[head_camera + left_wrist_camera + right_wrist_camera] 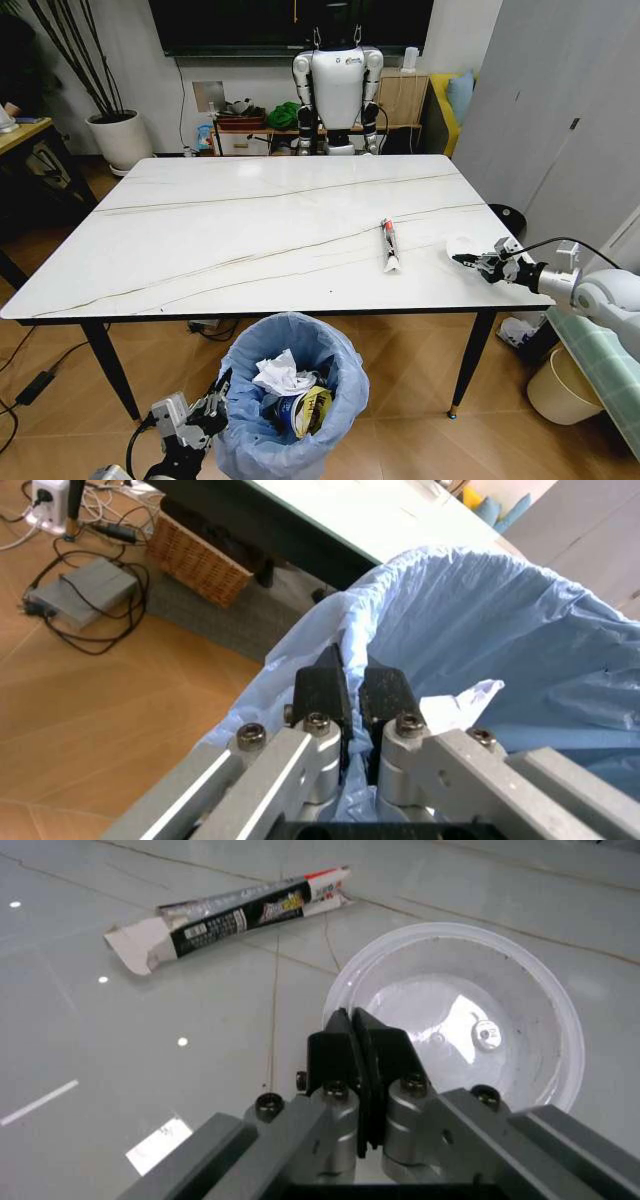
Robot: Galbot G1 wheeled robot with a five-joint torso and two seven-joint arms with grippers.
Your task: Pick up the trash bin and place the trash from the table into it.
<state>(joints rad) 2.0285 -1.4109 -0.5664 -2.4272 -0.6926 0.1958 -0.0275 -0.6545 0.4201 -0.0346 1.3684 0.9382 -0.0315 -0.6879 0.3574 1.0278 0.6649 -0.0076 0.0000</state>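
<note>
A living room with warm wooden flooring frames the scene, the table (270, 230) spanning most of the head view. Nearest, just off the table's near edge and below its level, the trash bin (290, 400) hangs in the left gripper (217, 395), whose fingers are pinched together on the bin's bag-lined rim; held there, its mouth sits ready to take whatever is carried over the edge (tissues and wrappers already lie inside). On the tabletop near the right edge, the right gripper (463, 260) reaches in from the side, its fingers closed on the near rim of the clear plastic bowl with raised sides, gripped at the lip. Just beside it, toward the table's middle, the slim red-black tube (390, 245) lies flat, not yet collected. Beyond the far edge a white humanoid robot (338, 85) stands parked against the wall.
</note>
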